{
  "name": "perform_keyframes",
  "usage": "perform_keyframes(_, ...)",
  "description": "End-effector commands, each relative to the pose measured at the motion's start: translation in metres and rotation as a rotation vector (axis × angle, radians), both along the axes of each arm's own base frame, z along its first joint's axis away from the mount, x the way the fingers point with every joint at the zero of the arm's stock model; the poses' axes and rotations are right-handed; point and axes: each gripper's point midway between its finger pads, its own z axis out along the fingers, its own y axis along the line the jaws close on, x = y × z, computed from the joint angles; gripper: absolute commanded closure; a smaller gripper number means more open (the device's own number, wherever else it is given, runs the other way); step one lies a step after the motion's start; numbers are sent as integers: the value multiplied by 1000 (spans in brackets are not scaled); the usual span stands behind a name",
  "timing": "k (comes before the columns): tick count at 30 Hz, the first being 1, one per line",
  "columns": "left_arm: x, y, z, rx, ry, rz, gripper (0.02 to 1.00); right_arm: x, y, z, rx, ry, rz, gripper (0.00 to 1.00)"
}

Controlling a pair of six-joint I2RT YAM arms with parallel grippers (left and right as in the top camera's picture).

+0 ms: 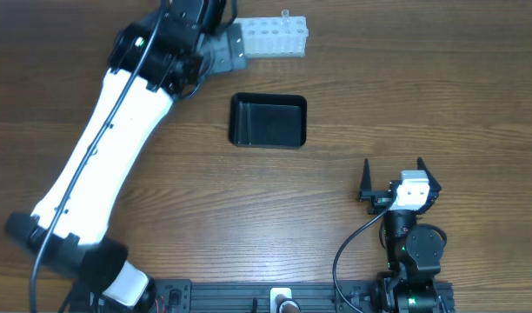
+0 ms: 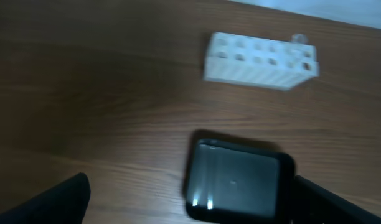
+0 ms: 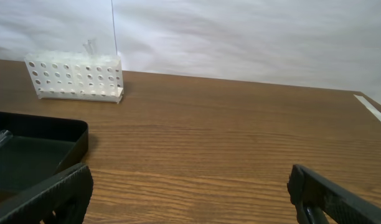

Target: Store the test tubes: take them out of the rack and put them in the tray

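A white plastic test tube rack (image 1: 273, 37) stood at the far side of the brown wooden table (image 1: 440, 87), with one clear test tube (image 1: 286, 15) upright in a back-row hole. The black rectangular plastic tray (image 1: 268, 120) lay near it, apart. The left gripper (image 2: 190, 186) hung above the table by the tray, jaws wide and empty; the right gripper (image 1: 395, 174) sat well apart, jaws wide and empty

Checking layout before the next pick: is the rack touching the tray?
Apart. The top view shows a strip of bare table between the rack and the tray.
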Motion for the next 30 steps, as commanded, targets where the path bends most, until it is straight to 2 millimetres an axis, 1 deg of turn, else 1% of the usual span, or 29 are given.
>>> perform_keyframes(1,-8,34,32,63,-137,93,18,0,-1,-1,-4,-2,-2,9)
perform_keyframes(4,-8,46,42,52,-203,110,23,0,-1,-1,-4,-2,-1,9)
perform_keyframes(7,-10,62,45,12,-263,140,23,0,-1,-1,-4,-2,-1,9)
perform_keyframes(10,-15,77,42,-40,-305,156,20,0,-1,-1,-4,-2,-1,7)
perform_keyframes(14,-21,88,40,-55,-371,66,20,0,-1,-1,-4,-2,-1,7)
perform_keyframes(18,-34,108,35,-83,-435,82,20,0,-1,-1,-4,-2,-1,9)
perform_keyframes(21,-46,122,32,-114,-520,99,20,0,-1,-1,-4,-1,-1,9)
perform_keyframes(26,-65,137,32,-171,-701,87,23,0,-1,-1,-4,-2,-1,9)
perform_keyframes(30,-84,146,27,-184,-811,82,20,0,-1,-1,-4,-2,-1,9)
